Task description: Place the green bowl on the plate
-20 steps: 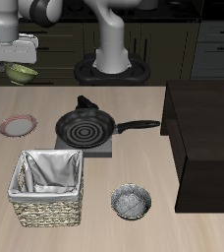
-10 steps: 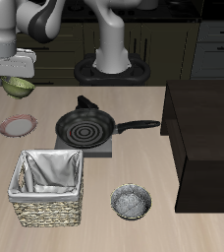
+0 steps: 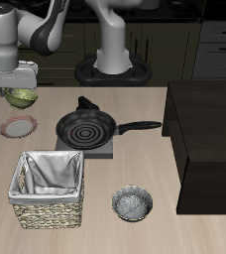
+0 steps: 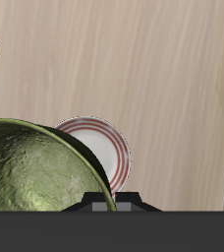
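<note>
Green bowl [image 3: 23, 97] hangs in the air in the grip of the gripper [image 3: 13, 87], whose fingers are clenched on its rim, above the table [image 3: 135, 149] and just short of the plate [image 3: 19, 126]. Seen from the exterior view, the plate lies on the wood nearer the table's front edge than the bowl, close beside the frying pan [image 3: 85, 128] on its stove. The wrist view shows the bowl [image 4: 40, 167] covering part of the plate [image 4: 102, 148], so the two are not yet centred one over the other. By these pictures, the coming move likely calls for a short shift toward the front edge, then a descent before letting go.
</note>
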Tool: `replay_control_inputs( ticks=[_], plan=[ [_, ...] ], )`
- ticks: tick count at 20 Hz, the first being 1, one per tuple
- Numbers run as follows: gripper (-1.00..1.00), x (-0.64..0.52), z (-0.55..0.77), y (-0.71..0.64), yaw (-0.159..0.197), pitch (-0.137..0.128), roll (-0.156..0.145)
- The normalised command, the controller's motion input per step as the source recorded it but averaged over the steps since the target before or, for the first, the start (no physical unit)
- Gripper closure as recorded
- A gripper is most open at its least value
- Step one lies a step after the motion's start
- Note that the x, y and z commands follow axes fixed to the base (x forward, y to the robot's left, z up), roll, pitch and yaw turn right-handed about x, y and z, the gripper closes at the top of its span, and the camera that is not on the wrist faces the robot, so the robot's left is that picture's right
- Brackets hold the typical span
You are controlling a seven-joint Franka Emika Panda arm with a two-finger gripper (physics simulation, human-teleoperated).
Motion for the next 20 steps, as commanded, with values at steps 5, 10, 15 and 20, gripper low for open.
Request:
replay_control_inputs(
  ticks=[5,10,15,20],
  plan=[
    [1.00,-0.08,-0.24,-0.03,0.002,0.034,-0.021],
    [1.00,-0.05,-0.21,-0.07,0.026,0.025,-0.033],
    [1.00,0.04,-0.18,-0.07,0.009,0.024,-0.021],
    [1.00,0.03,-0.20,0.01,0.001,0.032,-0.004]
  ],
)
